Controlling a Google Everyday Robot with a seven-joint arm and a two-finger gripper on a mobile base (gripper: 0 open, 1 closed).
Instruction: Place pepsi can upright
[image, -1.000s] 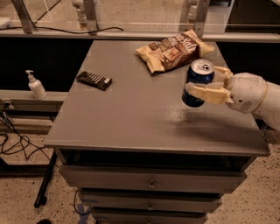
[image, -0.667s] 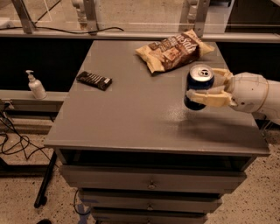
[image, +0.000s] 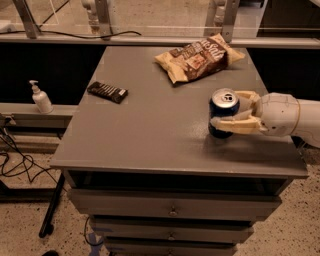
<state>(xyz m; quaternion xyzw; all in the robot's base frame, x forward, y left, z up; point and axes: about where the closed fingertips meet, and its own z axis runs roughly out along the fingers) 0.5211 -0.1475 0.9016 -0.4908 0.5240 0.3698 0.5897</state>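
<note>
The end effector (image: 226, 110) is gripping the pepsi can (image: 223, 98) between its two fingers, the can standing upright near the worktop's (image: 150, 135) right edge, below the brown snack bag (image: 197, 56).

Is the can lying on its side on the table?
No, the can stands upright, silver top facing up, gripped by the end effector near the right edge of the table.

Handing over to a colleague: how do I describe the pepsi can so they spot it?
On the grey table, go to its right side. There the gripper, reaching in from the right, clasps the pepsi can. It is the only upright blue cylinder, unlike the flat brown snack bag behind.
</note>
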